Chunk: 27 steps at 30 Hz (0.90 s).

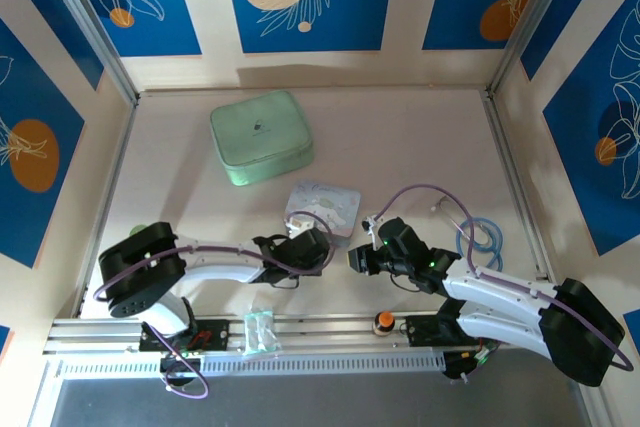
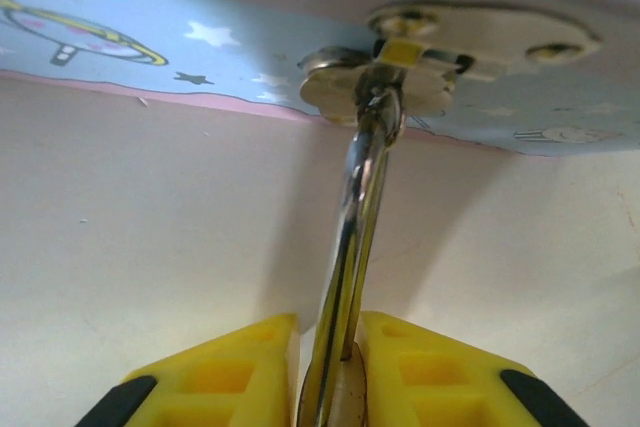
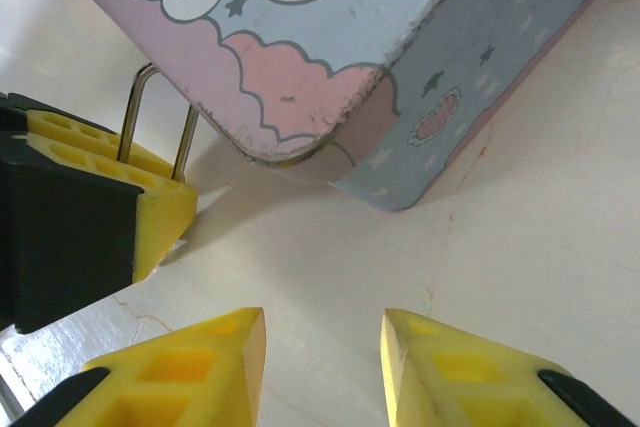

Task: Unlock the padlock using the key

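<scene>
From above, the left pincer [image 1: 325,239] is at the near edge of the pale blue tin [image 1: 322,202]. The right pincer [image 1: 352,259] lies just to its right and points toward it; the padlock is too small to make out here. In the left wrist view, the left pincer [image 2: 328,325] is clamped on the padlock [image 2: 355,207]. The brass body sits between its yellow fingers, and the silver shackle rises ahead of the fingertips into the hasp [image 2: 470,32] of the tin [image 2: 200,57]. In the right wrist view, the right pincer [image 3: 325,322] has its jaws apart, with the bare table [image 3: 520,207] seen between them. Ahead and to its left, the padlock's shackle legs [image 3: 132,112] stand above the other pincer's finger, beside the tin's corner [image 3: 400,27].
</scene>
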Each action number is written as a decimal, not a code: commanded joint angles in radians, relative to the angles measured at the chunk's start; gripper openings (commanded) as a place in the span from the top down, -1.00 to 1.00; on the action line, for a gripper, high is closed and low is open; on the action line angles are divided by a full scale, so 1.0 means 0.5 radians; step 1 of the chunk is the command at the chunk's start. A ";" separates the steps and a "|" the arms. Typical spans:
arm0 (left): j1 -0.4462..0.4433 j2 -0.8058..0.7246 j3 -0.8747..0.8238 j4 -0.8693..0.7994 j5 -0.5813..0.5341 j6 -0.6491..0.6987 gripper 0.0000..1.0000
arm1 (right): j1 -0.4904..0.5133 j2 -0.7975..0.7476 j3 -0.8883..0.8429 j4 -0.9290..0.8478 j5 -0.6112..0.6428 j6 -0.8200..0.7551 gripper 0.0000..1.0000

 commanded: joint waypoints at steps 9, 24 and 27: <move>-0.132 0.141 0.250 -0.659 -0.350 0.132 0.56 | -0.005 0.028 0.000 0.008 0.042 0.038 0.29; -0.323 0.242 0.475 -0.824 -0.461 0.089 0.43 | 0.000 0.136 -0.024 0.072 0.049 0.081 0.30; -0.336 0.274 0.487 -0.809 -0.426 0.080 0.43 | -0.001 0.147 -0.027 0.079 0.048 0.078 0.30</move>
